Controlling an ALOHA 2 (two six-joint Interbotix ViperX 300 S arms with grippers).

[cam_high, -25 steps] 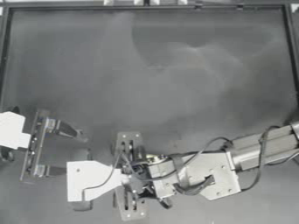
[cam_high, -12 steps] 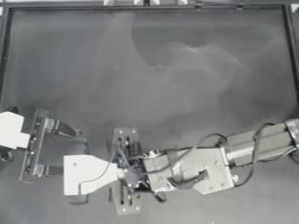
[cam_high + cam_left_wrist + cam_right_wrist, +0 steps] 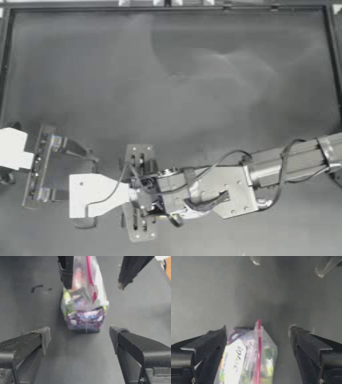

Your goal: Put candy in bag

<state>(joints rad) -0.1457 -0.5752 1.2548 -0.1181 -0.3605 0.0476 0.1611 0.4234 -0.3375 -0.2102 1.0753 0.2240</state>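
**Grippers spread on either side of the bag**

Our right gripper (image 3: pixel 257 331) sat low on the counter (image 3: pixel 174 75), toward 6 o'clock in the top view, having reached in from 3 o'clock and across the middle. We saw its jaws spread wide in its wrist view, with the bag (image 3: pixel 249 356) lying between them and close against one jaw; whether that jaw touched the plastic, we could not tell. The pink closure strip (image 3: pixel 258 348) ran along the length of the bag between the jaws, and colourful contents with a whitish printed wrapper showed through the clear plastic.

Our left gripper (image 3: pixel 78 333) faced the right one from between 8 and 9 o'clock, jaws likewise spread and holding nothing. In its wrist view the bag (image 3: pixel 84 306) rested on the dark counter just beyond its fingertips, apart from them, with the right gripper's two dark jaws reaching toward it from the far side, one jaw overlapping the bag's edge and the other well clear.

From above, both arms covered the bag almost wholly, so we could not place it there. We could not pick out a separate loose candy in any view.
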